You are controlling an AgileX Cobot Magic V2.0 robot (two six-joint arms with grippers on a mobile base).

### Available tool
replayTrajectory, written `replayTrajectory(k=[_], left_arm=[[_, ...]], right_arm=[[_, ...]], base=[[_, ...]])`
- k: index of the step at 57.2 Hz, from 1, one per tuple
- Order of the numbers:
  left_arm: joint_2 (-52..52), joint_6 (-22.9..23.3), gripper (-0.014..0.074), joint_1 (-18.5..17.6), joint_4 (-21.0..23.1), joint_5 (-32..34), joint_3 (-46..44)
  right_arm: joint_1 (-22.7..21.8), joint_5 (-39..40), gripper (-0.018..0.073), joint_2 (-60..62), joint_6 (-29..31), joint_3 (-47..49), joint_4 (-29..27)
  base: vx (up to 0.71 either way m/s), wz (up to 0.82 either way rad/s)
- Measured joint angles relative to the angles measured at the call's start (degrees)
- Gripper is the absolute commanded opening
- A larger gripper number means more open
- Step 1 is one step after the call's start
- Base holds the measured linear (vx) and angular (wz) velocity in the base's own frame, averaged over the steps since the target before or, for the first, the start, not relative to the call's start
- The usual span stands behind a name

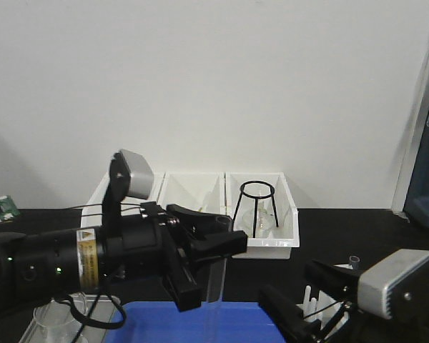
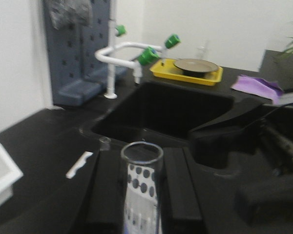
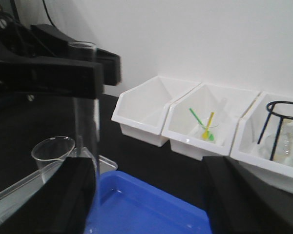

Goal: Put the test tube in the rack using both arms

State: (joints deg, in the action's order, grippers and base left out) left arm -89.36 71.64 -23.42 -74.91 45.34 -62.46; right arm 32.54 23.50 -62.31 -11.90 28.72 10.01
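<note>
My left gripper [image 1: 214, 271] is shut on the clear test tube [image 1: 215, 294] and holds it upright over the blue tray [image 1: 200, 323]. In the left wrist view the tube [image 2: 141, 163] stands between the black fingers [image 2: 105, 195], open rim toward the camera. My right gripper [image 1: 304, 294] is open at the lower right. In the right wrist view its jaws stand wide apart [image 3: 151, 204]. The tube [image 3: 85, 122] is just inside its left finger [image 3: 63, 200]; I cannot tell whether they touch. White pegs of the rack [image 1: 311, 304] show behind the right gripper; most of it is hidden.
Three white bins [image 1: 193, 187] stand at the back wall. The right one holds a black wire stand [image 1: 257, 207] with a flask. A glass beaker [image 3: 51, 151] sits in a clear tray at the left. A black sink [image 2: 161, 112], a faucet [image 2: 122, 53] and a yellow tray [image 2: 190, 72] lie to the right.
</note>
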Motion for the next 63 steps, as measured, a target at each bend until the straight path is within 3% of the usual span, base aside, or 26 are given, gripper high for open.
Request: replayTrajectory(k=[14,33,63], left_arm=[[-2.01,-2.33,0.0,-4.07,2.15,0.07,0.0],[-3.31,-6.72,0.0,-7.23,9.33,-0.95,-0.15],[-3.31,-7.06,0.0,-8.23,9.97,-0.83,-0.15]], right_arm=[[0.76,4.24,0.051,-3.94,-0.06,0.0,-0.53],[0.76,5.31,0.0466,-4.0,-0.19,0.0,-0.68],[1.02,5.47,0.005,-4.0,-0.19,0.0,-0.19]], base=[[0.0,0.0],[0.0,0.0],[0.0,0.0]])
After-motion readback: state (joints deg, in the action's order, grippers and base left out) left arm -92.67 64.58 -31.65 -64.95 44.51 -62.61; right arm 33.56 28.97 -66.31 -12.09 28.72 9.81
